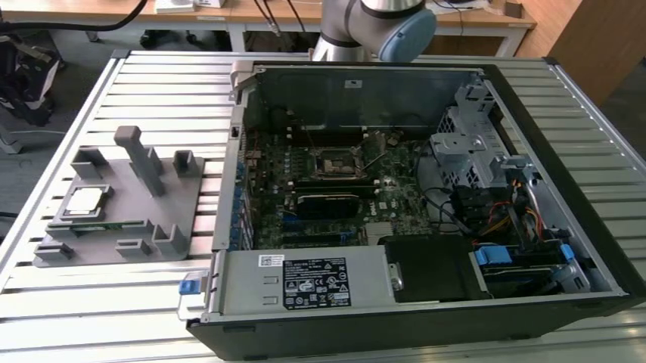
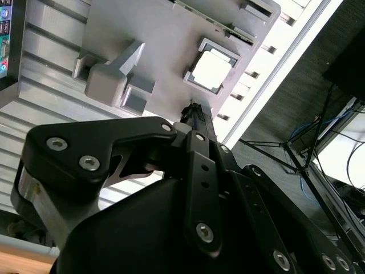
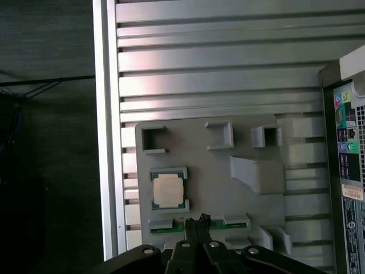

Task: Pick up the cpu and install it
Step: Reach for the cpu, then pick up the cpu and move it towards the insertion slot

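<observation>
The gripper (image 3: 199,219), tips together on nothing, hangs well above the grey tray (image 3: 211,171) where the cpu (image 3: 169,190) lies unpicked, and the socket (image 1: 334,162) in the open case (image 1: 424,333), well apart, looks unfilled.

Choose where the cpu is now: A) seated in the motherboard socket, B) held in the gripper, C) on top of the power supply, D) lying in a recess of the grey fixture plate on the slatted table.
D: the cpu lies flat in its recess on the grey fixture plate, outside the open computer case.
</observation>
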You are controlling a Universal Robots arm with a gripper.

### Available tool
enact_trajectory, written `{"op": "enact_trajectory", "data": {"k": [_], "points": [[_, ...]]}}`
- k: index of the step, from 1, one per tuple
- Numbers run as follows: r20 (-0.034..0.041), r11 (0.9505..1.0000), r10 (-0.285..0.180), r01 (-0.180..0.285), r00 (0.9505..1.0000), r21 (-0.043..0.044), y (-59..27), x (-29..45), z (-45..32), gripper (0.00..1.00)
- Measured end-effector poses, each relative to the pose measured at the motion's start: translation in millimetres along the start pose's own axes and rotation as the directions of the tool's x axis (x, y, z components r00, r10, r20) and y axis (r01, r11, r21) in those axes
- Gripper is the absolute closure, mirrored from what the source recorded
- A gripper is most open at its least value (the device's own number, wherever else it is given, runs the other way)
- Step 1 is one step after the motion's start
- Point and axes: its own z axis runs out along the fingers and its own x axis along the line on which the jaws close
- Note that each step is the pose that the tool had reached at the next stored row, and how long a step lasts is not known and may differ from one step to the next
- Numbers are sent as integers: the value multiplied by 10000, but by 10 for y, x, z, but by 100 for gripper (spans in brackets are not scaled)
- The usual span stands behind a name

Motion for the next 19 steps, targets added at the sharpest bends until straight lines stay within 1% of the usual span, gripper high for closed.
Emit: {"op": "enact_trajectory", "data": {"k": [9,17,19], "points": [[-1,10000,0,0,10000,1,-14,169,29,89],[-3,10000,0,0,10000,2,-20,239,34,89],[-2,10000,-1,1,10000,1,-21,245,35,89]]}}
